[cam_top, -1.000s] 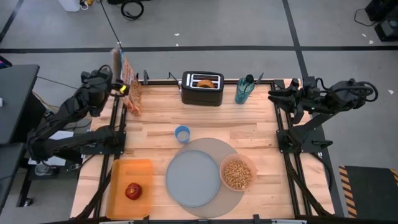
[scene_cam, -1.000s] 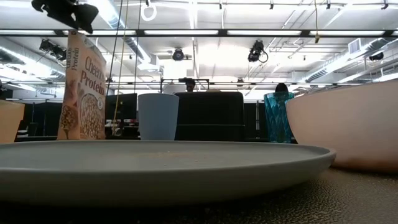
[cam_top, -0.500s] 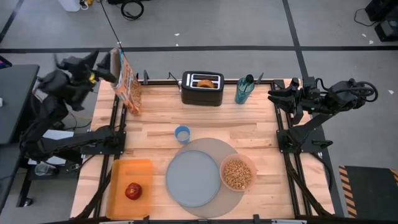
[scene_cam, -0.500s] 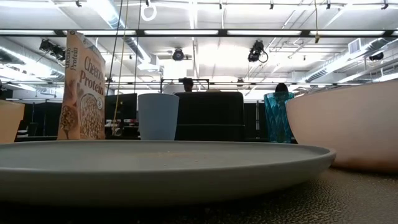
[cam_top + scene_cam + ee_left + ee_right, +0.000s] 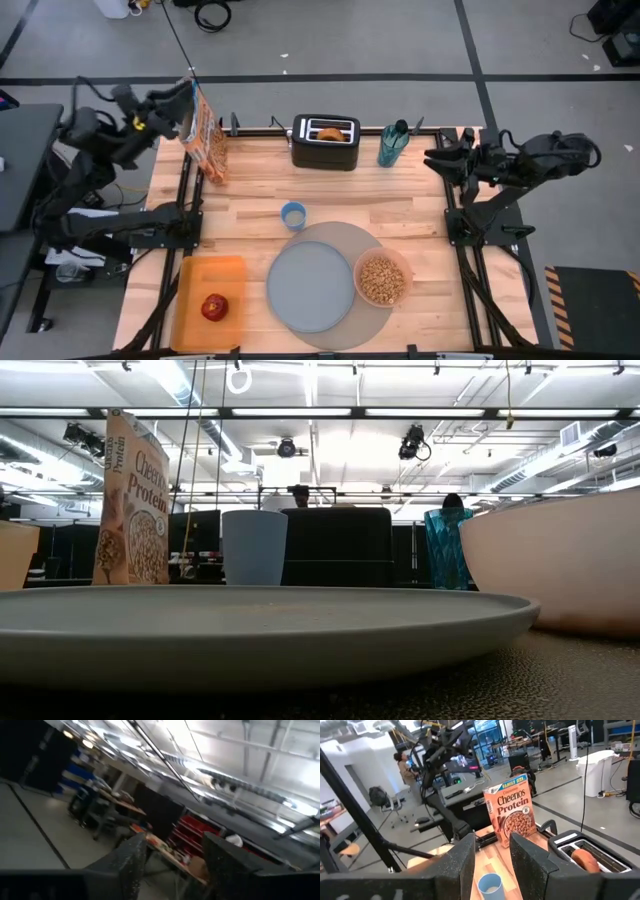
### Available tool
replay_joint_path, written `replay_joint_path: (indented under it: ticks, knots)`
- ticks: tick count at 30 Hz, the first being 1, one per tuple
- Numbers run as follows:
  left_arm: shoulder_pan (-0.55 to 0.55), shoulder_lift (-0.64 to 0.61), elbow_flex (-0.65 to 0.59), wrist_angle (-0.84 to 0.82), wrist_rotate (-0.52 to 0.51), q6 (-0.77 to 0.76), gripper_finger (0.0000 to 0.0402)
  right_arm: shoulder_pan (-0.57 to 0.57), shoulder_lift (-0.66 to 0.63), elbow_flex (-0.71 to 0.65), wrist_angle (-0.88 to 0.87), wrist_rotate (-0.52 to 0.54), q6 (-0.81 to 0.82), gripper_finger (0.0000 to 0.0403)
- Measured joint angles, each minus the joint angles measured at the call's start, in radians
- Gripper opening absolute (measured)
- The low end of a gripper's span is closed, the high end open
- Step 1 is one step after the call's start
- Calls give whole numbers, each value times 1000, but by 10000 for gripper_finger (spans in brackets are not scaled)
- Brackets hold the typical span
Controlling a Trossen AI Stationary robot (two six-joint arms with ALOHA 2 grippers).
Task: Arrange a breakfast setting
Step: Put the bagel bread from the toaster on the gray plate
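The round grey plate point(image 5: 310, 285) lies on the larger grey mat point(image 5: 340, 236) at the table's near middle. The pink bowl point(image 5: 381, 279), filled with cereal, stands on the mat right of the plate. The red apple point(image 5: 214, 307) lies on the orange tray point(image 5: 205, 275). A bagel half point(image 5: 331, 131) sticks up from the black toaster point(image 5: 325, 143). The teal tumbler point(image 5: 393, 143) stands right of the toaster. A black spoon shows in the tumbler. My left gripper point(image 5: 172, 100) point(image 5: 172, 865) is open and empty, raised beyond the table's far left corner. My right gripper point(image 5: 437, 160) point(image 5: 492, 860) is open and empty at the right edge.
A cereal box point(image 5: 205, 140) stands upright at the far left, close to my left gripper. A small blue cup point(image 5: 293, 215) stands mid-table, beyond the plate. In the low view the plate point(image 5: 250, 630) and bowl point(image 5: 560, 560) fill the foreground. A person point(image 5: 402, 760) is beyond the table.
My left gripper has risen from just above the cereal box's top and swung out past the table's far left corner, tipping upward. It has left the low view. The cereal box stands where it was.
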Motion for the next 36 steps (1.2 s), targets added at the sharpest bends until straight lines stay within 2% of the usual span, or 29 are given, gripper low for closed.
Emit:
replay_joint_path:
  ticks: [4,7,10,15,19,25,29,36]
  knots:
    - [-74,58,0,51,4,2,159,-53,47,1,35,-64,3,129]
    - [-120,95,0,54,5,8,147,-120,103,9,34,-138,29,129]
    - [-143,115,-1,51,37,10,145,-202,174,25,35,-233,64,129]
    - [-143,101,-2,21,170,-14,144,-328,308,65,63,-312,63,129]
    - [-143,100,-1,-17,214,-19,144,-422,422,90,102,-422,71,129]
    - [-144,163,-1,0,329,82,144,-536,589,145,166,-530,94,129]
    - [-161,192,-1,29,337,108,144,-595,686,225,143,-648,115,129]
    - [-165,185,-13,21,337,180,144,-704,807,328,70,-741,2,130]
